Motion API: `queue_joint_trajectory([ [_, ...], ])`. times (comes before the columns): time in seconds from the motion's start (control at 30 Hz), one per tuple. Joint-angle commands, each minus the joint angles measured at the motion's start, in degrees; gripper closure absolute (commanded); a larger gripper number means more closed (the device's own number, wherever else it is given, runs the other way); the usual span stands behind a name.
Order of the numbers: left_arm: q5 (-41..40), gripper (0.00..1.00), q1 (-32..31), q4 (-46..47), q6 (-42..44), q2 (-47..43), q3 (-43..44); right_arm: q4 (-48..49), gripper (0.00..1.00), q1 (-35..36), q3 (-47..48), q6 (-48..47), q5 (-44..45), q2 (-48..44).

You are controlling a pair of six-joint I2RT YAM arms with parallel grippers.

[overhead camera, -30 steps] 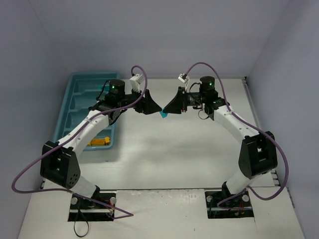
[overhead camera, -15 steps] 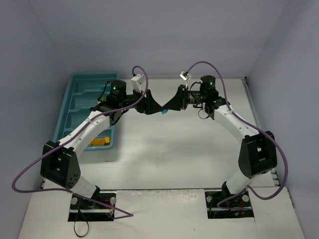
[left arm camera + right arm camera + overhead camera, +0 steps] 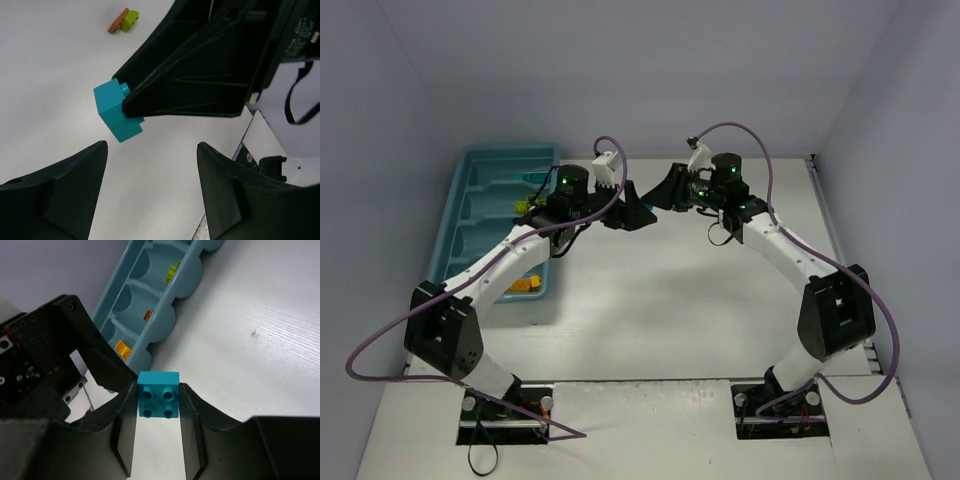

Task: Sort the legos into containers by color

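While the right end effector (image 3: 158,390) pinches the cyan lego (image 3: 114,111) near the far edge of the tabletop (image 3: 650,300) | left end effector (image 3: 150,150): open, facing it, not touching.

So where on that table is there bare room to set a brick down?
Widest bare patch: the white table between the two arms, from where they converge down to the bases. A narrower strip lies between the right arm and the right wall. Crowded: the back middle, where the blue brick is held, and the tray under the left arm.
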Motion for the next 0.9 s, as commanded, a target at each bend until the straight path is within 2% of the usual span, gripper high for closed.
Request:
queue_joint_trajectory([
  [0.0, -6.7, 0.35, -2.0, 2.4, -1.8, 0.3, 4.7, 2.9, 1.0, 1.5, 0.8, 3.3, 7.7, -4.4],
  [0.33, -19.2, 0.38, -3.8, -0.2, -3.4, 2.2, 6.8, 5.6, 1.0, 2.4, -2.2, 8.1, 9.9, -6.0],
  [0.47, -21.0, 0.38, -3.8, -1.2, -3.5, 1.5, 6.3, 5.9, 1.0, 2.4, -3.3, 8.5, 9.6, -6.4],
  [0.87, -20.5, 0.43, -3.9, 8.4, -5.8, -0.6, 2.1, 9.0, 1.0, 2.9, -5.5, 11.3, 8.6, -6.8],
])
